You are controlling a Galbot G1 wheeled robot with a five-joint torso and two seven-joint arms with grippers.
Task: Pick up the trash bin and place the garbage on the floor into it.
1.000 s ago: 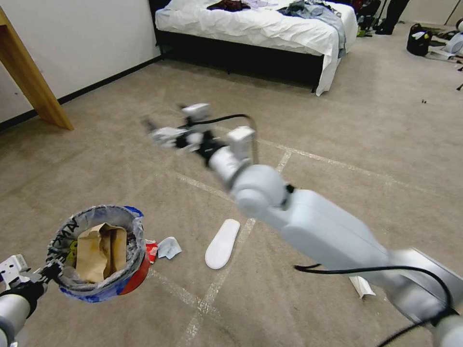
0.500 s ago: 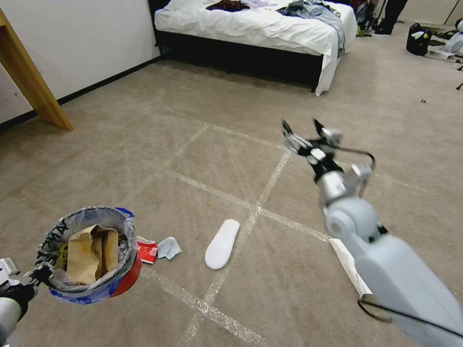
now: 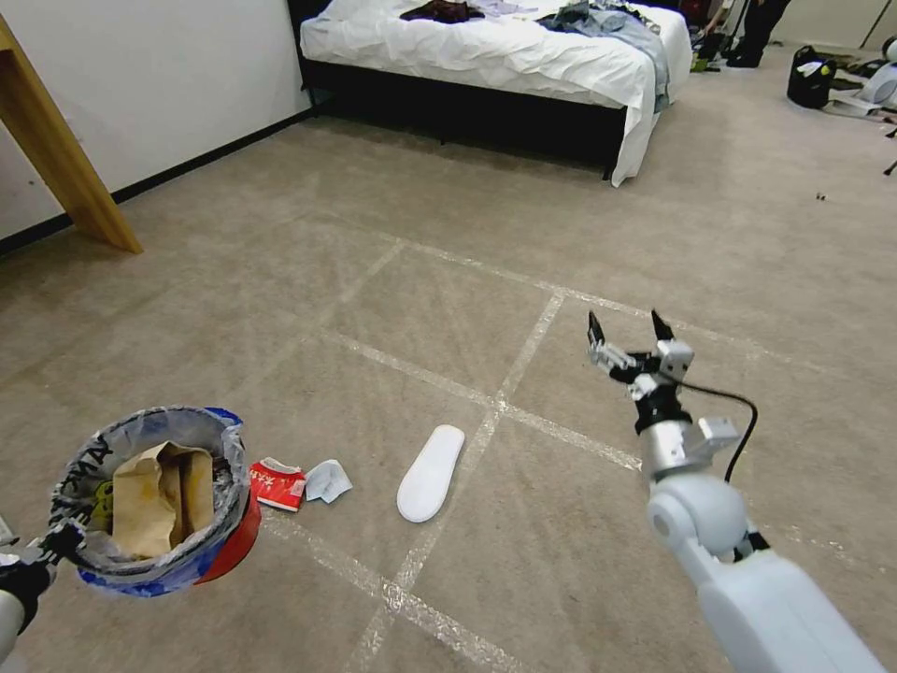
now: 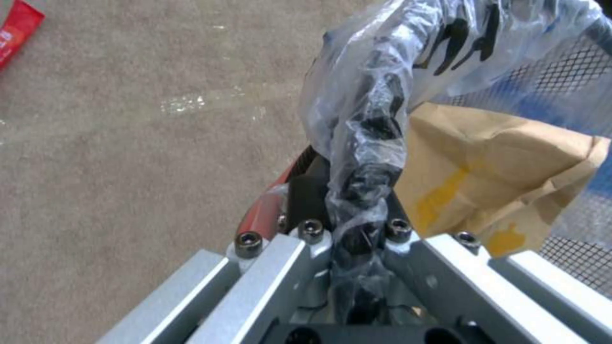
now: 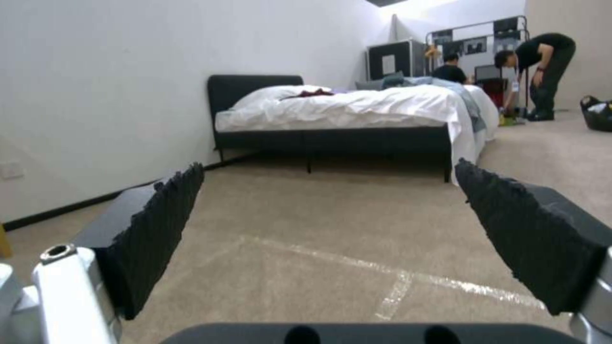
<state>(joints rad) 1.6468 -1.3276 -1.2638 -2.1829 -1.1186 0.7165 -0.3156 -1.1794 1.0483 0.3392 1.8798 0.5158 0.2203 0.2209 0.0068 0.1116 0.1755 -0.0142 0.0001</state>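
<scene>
The red trash bin, lined with a clear bag, hangs off the floor at the lower left with a brown paper bag inside. My left gripper is shut on its rim and liner; the paper bag sits just to the right of the gripper. On the carpet beside the bin lie a red wrapper, a light-blue scrap and a white slipper. My right gripper is raised over the floor to the right, open and holding nothing, with both black pads spread apart.
A bed with white sheets stands at the back, and a slanted wooden leg leans by the left wall. Tape lines cross the beige carpet. A black bag lies at the far right.
My right arm has swung from the middle over to the right and drawn back lower, its gripper still open. The bin in my left gripper has shifted slightly down and left.
</scene>
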